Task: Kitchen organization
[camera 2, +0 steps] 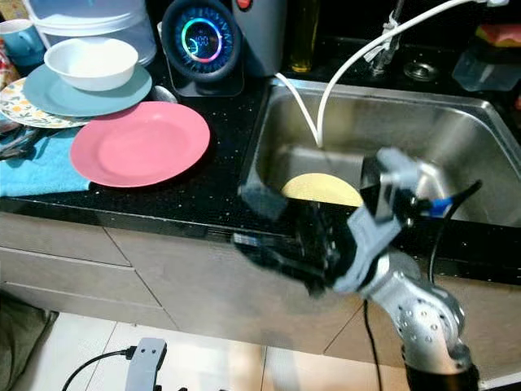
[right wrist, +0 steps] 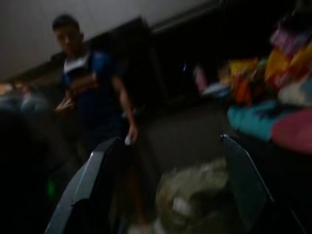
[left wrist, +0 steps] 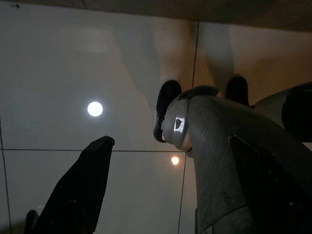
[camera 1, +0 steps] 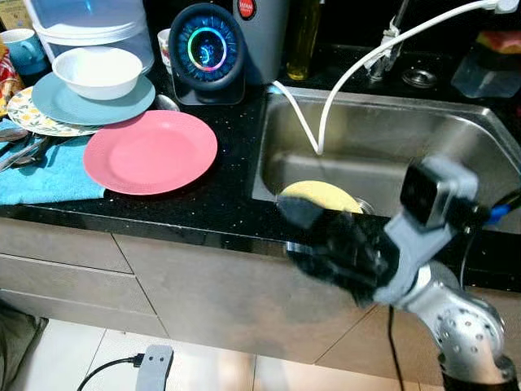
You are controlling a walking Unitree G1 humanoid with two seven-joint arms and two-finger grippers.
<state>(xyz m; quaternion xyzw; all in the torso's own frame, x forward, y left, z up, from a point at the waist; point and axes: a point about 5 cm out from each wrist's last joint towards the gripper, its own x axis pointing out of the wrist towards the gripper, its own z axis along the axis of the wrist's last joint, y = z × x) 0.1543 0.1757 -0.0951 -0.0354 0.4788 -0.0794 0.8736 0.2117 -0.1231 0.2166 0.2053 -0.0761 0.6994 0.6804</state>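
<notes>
- Right gripper [camera 1: 326, 236] hangs blurred at the counter's [camera 1: 236, 183] front edge, just before the sink [camera 1: 456, 138]; its black fingers stand apart and hold nothing.
- Left gripper [left wrist: 131, 165] points at the tiled floor [left wrist: 58, 63], fingers spread and empty, the arm idle.
- Yellow plate [camera 1: 330, 194] lies flat in the sink's near left corner, under a white hose [camera 1: 342, 77].
- Pink plate [camera 1: 151, 151] sits near the counter's front edge, partly on a blue cloth [camera 1: 45, 175].
- White bowl [camera 1: 98, 71] rests on a grey-blue plate [camera 1: 122, 104], which overlaps a patterned one, towards the back left corner.
- My judgement: sorting is barely begun; the dishes are scattered and nothing is gripped.
- Counter is speckled black stone, glossy; sink is brushed steel; plates are smooth and round.
- A person [right wrist: 92, 92] stands in the dim right wrist view.
</notes>
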